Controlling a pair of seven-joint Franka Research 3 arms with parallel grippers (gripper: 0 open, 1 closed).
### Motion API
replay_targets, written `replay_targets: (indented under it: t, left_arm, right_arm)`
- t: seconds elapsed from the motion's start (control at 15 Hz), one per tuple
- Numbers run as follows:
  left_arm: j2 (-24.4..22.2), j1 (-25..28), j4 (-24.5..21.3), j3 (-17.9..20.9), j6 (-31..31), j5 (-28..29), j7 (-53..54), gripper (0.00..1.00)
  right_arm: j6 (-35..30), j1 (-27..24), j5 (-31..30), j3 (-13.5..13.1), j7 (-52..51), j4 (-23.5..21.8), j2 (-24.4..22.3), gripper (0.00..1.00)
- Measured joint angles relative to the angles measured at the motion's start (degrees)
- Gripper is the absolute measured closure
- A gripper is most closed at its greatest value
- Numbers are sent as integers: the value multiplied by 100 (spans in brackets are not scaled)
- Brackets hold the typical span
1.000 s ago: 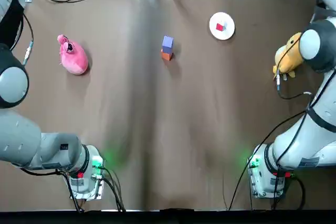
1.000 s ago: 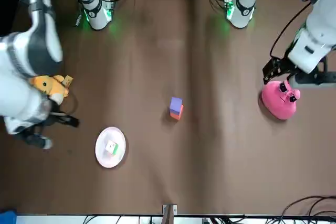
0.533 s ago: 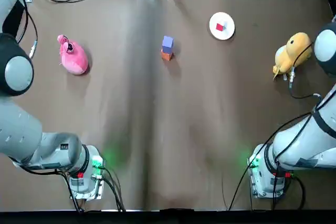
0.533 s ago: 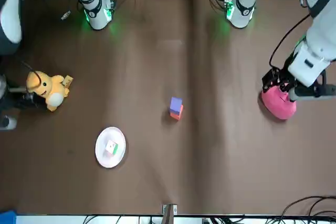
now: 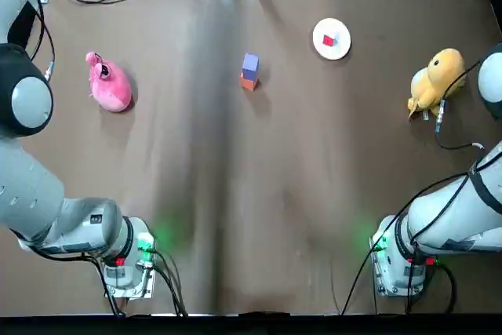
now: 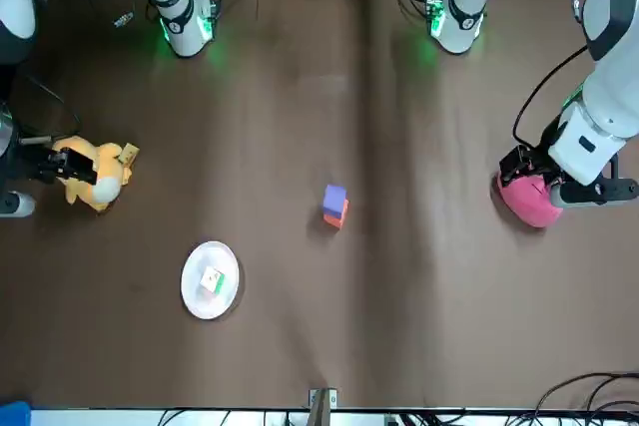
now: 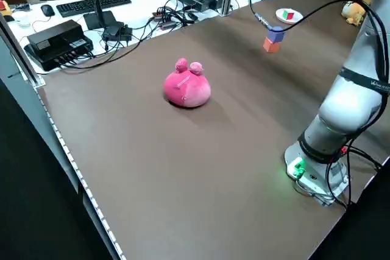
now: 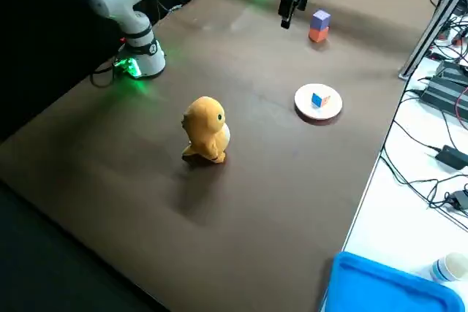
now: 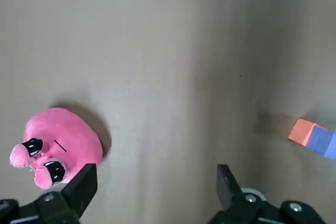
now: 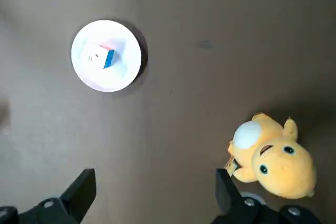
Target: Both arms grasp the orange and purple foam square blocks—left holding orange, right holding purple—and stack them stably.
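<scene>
Table (image 5: pixel 235 194) bears stacked blocks (image 5: pixel 249 72), well apart from fingers (image 9: pixel 86 184).

Top straight down, front from opposite side, sides oblique, wrists high; top/front share block stack (image 5: pixel 249 73)

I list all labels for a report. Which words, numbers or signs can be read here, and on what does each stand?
None can be read.
A dark marking on one robot arm is too blurred.
The purple block, orange block, pink toy, yellow toy and white plate show no text.
</scene>
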Motion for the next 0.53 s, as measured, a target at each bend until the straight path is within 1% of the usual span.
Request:
replay_targets:
  t: [0.27,0.4,0.53]
  left_arm:
    - [17,-1,0,0,-22,0,0,0]
    - [23,-6,1,0,-51,0,0,0]
    - [25,-15,1,-1,-79,0,0,0]
  right_arm:
    - [147,107,-5,18,396,-329,-284,0]
    - [244,105,-5,12,403,-653,-547,0]
    - [68,108,-5,14,206,-885,-771,1]
